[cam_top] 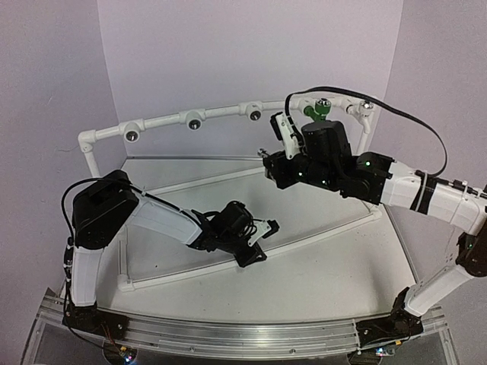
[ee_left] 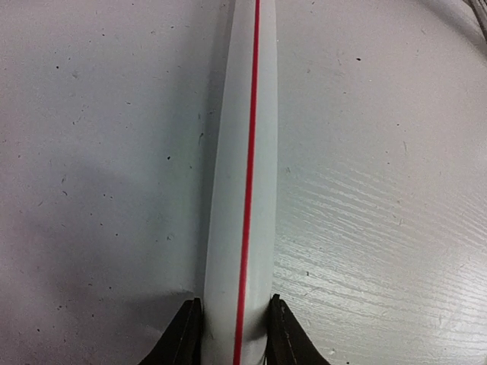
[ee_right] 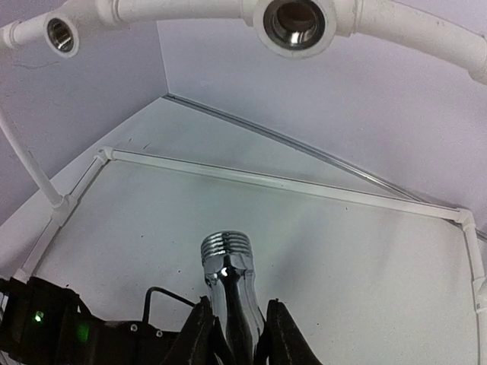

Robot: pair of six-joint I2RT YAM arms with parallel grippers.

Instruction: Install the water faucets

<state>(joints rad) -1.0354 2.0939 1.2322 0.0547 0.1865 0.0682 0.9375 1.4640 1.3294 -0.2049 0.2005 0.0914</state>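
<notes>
Your right gripper (ee_right: pixel 238 338) is closed tight on the silver faucet (ee_right: pixel 227 266), one dark finger pressed to each side of its body. The faucet's long axis runs up from the bottom of the right wrist view, leaning slightly left. Its threaded end is uppermost, with the faceted collar just below. The spout and handle are hidden down between the fingers.

The threads point towards the raised white pipe frame (ee_right: pixel 175 9) along the top of the frame. A large chrome-rimmed socket (ee_right: pixel 295 23) sits up and to the right of the threads, well apart from them. A smaller-looking socket (ee_right: pixel 61 34) is at the upper left. Only bare table (ee_right: pixel 365 266) and the base rails (ee_right: pixel 289 185) show between the faucet and the frame.

In the top view your right arm comes in from the right edge. Its forearm reaches left across the upper middle, with the wrist held high below the arc of pipe. A green faucet (cam_top: pixel 313 112) is mounted on that arc, just up and right of the gripper.

Your left gripper (ee_left: pixel 234 342) is clamped around a low white pipe (ee_left: pixel 243 152), both fingertips touching its sides. The pipe runs straight up the left wrist view and carries a thin red stripe (ee_left: pixel 249 137). From above, your left arm stretches low from the lower left towards the centre, the gripper down on that pipe at table level.
</notes>
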